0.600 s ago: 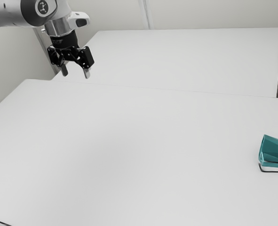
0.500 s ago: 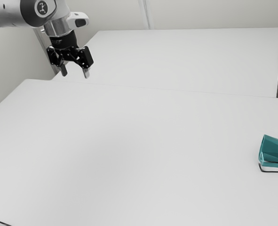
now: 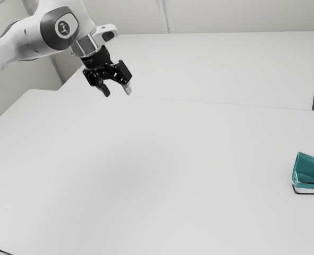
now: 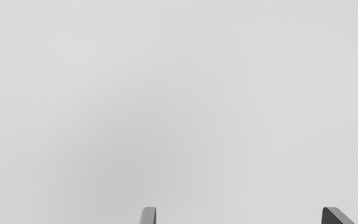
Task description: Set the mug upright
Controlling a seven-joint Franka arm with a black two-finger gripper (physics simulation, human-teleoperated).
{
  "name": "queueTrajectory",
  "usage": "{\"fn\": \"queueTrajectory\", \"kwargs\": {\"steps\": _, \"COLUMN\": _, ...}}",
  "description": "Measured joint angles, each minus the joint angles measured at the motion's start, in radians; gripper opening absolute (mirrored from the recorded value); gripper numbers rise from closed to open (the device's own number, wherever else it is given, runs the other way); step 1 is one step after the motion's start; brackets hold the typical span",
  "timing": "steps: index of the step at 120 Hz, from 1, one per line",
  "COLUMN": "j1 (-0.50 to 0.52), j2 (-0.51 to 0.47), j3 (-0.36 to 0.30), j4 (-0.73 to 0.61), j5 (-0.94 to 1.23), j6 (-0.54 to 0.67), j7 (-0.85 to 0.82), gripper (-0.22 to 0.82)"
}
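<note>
Gripper Open, Well Apart From Mug

The gripper (image 3: pixel 117 92) hangs tilted above the white table (image 3: pixel 146 170), its fingers spread apart with nothing between them. The teal mug (image 3: pixel 310 171) sits on the table at the exterior view's right edge, partly cut off.

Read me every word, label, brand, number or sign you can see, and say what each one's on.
Words, brands, numbers: none readable.
Arm: a round emblem on its joint, too small to make out.
Mug: none readable on the part in view.
</note>
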Motion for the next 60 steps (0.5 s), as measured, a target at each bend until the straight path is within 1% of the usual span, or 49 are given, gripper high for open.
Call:
{"fn": "queueTrajectory", "kwargs": {"steps": 37, "j1": -0.048, "j2": 0.001, "j3": -0.001, "j4": -0.19, "j5": -0.307, "j6": 0.215, "j7": 0.174, "gripper": 0.56}}
{"fn": "queueTrajectory", "kwargs": {"steps": 60, "j1": -0.109, "j2": 0.027, "j3": -0.001, "j4": -0.246, "j5": -0.497, "j6": 0.323, "j7": 0.309, "gripper": 0.56}}
